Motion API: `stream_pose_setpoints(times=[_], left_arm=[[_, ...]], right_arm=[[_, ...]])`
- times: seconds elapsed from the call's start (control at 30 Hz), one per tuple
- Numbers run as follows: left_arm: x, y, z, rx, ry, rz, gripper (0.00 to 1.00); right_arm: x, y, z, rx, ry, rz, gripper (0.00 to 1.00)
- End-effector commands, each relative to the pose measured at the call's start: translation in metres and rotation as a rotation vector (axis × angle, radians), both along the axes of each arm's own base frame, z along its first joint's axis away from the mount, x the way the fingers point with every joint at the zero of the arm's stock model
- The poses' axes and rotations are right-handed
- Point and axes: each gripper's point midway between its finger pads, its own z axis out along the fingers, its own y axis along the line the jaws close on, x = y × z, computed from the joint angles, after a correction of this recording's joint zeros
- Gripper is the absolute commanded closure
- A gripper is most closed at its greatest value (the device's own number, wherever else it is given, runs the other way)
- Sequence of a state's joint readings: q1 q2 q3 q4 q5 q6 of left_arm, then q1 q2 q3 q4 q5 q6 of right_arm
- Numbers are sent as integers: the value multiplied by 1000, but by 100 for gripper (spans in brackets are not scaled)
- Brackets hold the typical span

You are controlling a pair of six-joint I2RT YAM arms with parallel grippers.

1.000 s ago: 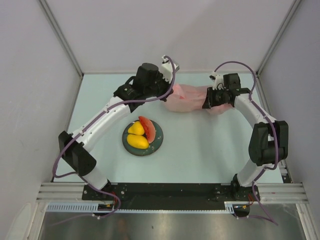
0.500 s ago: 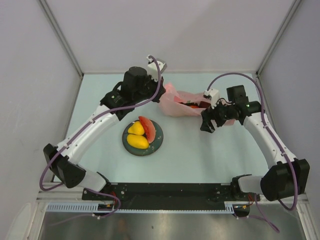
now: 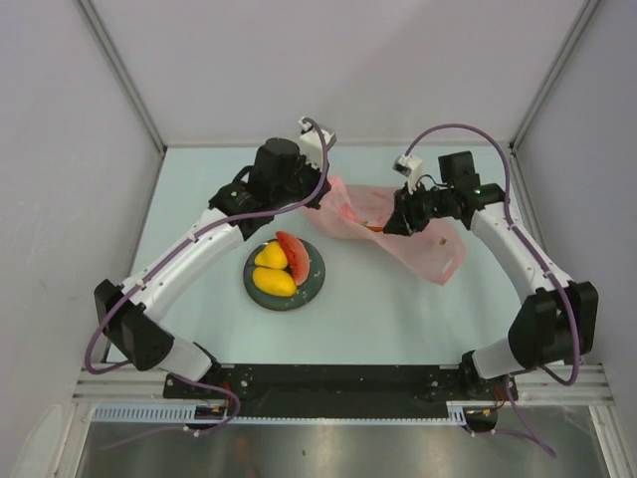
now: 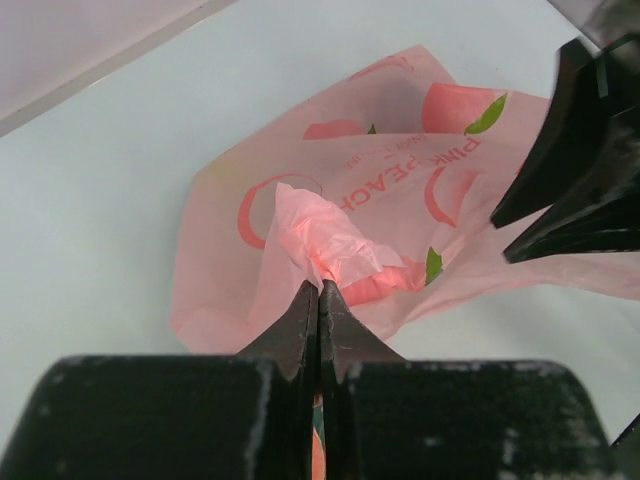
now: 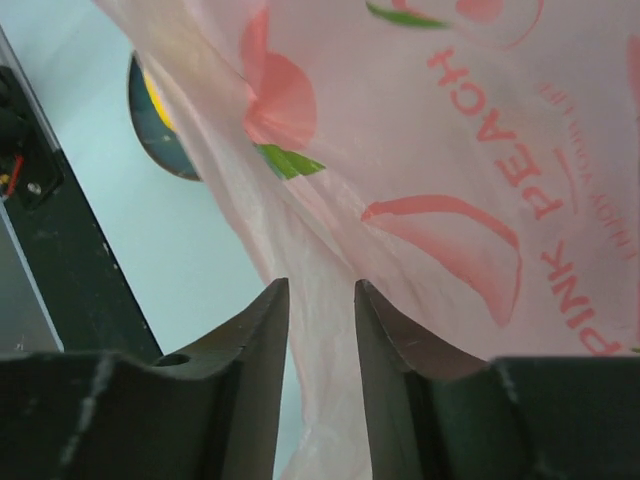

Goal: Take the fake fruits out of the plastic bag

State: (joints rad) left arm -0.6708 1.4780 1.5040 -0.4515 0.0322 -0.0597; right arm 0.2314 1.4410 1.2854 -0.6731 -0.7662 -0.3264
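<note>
The pink plastic bag [image 3: 418, 244] lies stretched across the back of the table, one end trailing to the front right. My left gripper [image 3: 323, 197] is shut on a bunched pinch of the bag's [image 4: 330, 250] left edge. My right gripper [image 3: 390, 225] hovers over the bag's middle, its jaws a little apart. A loose fold of the bag [image 5: 330, 300] hangs between them, not squeezed. A small orange-red bit [image 3: 371, 227] shows at the bag beside the right gripper. Two yellow mangoes [image 3: 271, 269] and a watermelon slice [image 3: 295, 255] rest on the plate.
The dark blue plate [image 3: 315, 281] sits in front of the bag, left of centre; it also shows past the film [image 5: 160, 150]. The right gripper's black fingers [image 4: 570, 170] stand close on the right of the left wrist view. Grey walls close in the table.
The right gripper has left the bag's right end, swung forward and come back over the bag's middle. The bag now stretches out toward the front right. The left gripper kept its pinch.
</note>
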Motion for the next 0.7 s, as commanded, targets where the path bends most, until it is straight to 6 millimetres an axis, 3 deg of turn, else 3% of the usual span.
stream_pose_setpoints(times=[0.0, 0.13, 0.3, 0.43, 0.53, 0.67], left_arm=[[7, -4, 31, -42, -74, -12, 100], [5, -6, 29, -46, -65, -26, 100], [-3, -4, 23, -35, -57, -48, 100], [-7, 2, 13, -19, -44, -37, 100], [-5, 1, 9, -18, -41, -35, 100], [-1, 0, 4, -18, -35, -20, 99]], right_arm=[[6, -1, -18, -89, 17, 2, 66], [16, -5, -30, -146, 9, -33, 71], [63, -22, -43, -220, -44, -233, 75], [91, -17, -46, -219, -116, -267, 76], [106, -8, -61, -262, -148, -262, 73], [124, -1, -98, -291, -115, -304, 69]])
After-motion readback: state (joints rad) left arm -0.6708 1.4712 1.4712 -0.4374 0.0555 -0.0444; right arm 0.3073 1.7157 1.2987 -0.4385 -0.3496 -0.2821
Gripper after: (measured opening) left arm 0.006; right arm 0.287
